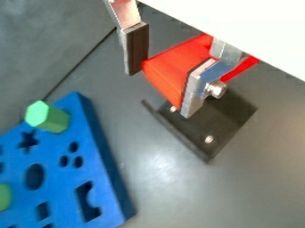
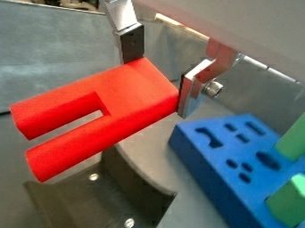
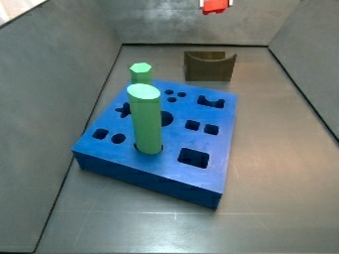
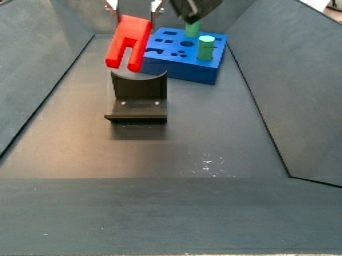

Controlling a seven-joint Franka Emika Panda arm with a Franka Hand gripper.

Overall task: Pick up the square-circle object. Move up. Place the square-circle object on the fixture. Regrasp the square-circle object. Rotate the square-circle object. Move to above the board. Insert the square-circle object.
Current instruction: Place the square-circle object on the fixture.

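The red square-circle object (image 2: pixel 102 107) hangs in the air with my gripper (image 2: pixel 161 78) shut on its blocky end, and its two prongs stick out beyond the fingers. In a side view it (image 4: pixel 130 45) hangs prongs-down just above the dark fixture (image 4: pixel 136 95). Another side view shows only a piece of it (image 3: pixel 213 6) at the top edge, over the fixture (image 3: pixel 209 65). In a wrist view my gripper (image 1: pixel 167 71) holds it (image 1: pixel 173 64) above the fixture's base plate (image 1: pixel 224 120). The blue board (image 3: pixel 199 129) lies apart from the fixture.
A tall green cylinder (image 3: pixel 145 119) and a shorter green hexagonal peg (image 3: pixel 141 71) stand in the board. Grey walls enclose the floor on all sides. The board (image 1: pixel 53 169) lies close beside the fixture plate in a wrist view.
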